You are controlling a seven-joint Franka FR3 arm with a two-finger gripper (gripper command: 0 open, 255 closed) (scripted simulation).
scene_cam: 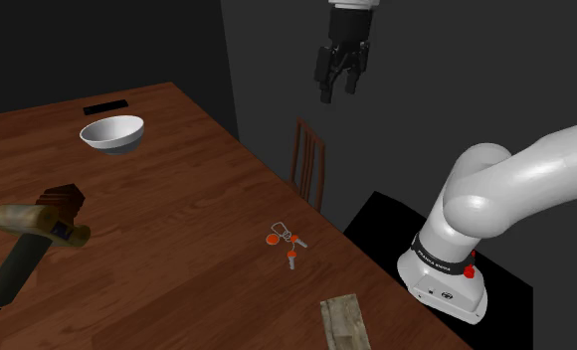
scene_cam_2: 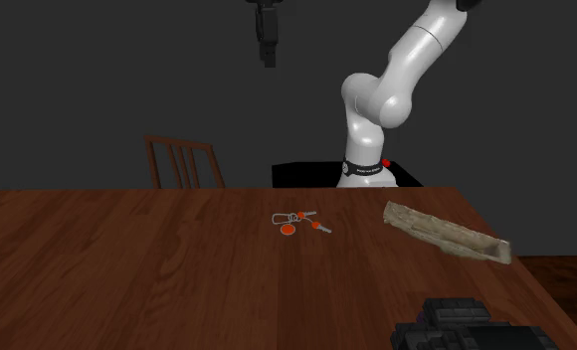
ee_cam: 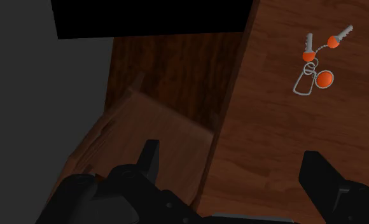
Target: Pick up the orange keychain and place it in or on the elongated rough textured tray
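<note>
Dark room, wooden table (scene_cam: 177, 219); white arm (scene_cam: 515, 189) high overhead, gripper (scene_cam: 340, 92) empty, fingers (ee_cam: 323, 179) apart, far from orange keychain (scene_cam: 285, 242).

Dim lighting is recorded in all views. The wooden table (scene_cam: 187, 209) is softly and evenly lit. The white arm (scene_cam: 520, 184) is lit brightest on its upper surfaces and shaded beneath. The walls (scene_cam_2: 97, 80) are rendered dark grey.

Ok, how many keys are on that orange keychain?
2. One key points straight out from the ring; the other key angles away beside it. The round orange tag is no key. None seem hidden.
</note>
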